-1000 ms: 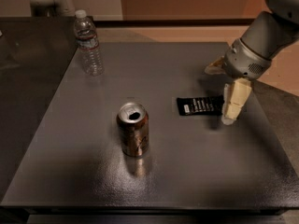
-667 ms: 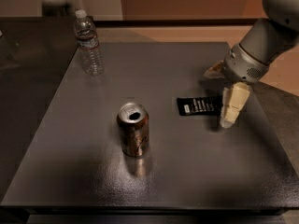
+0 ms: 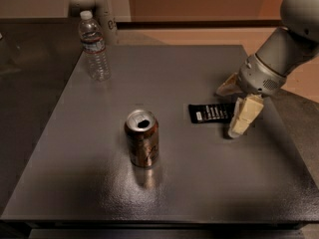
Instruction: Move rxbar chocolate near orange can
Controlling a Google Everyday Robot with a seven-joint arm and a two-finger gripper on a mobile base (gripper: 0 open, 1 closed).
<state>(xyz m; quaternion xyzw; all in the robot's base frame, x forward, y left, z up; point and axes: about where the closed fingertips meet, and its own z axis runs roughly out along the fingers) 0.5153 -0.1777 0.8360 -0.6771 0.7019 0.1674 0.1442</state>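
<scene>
The rxbar chocolate [image 3: 211, 112] is a flat black wrapper with white text, lying on the grey table [image 3: 199, 183] right of centre. The orange can [image 3: 142, 138] stands upright left of it, about a can's length away, its opened top showing. My gripper [image 3: 234, 108] comes in from the right at the bar's right end. Its cream fingers [image 3: 244, 117] are apart, one behind the bar's end and one in front of it, low over the table. It holds nothing.
A clear plastic water bottle [image 3: 94, 46] stands at the table's far left corner. A grey robot part [image 3: 92, 1] rises behind it. The table's right edge [image 3: 284, 128] runs just beyond my gripper.
My gripper has lowered slightly at the bar's right end. The grey part behind the bottle has moved right. The bar and can have not moved.
</scene>
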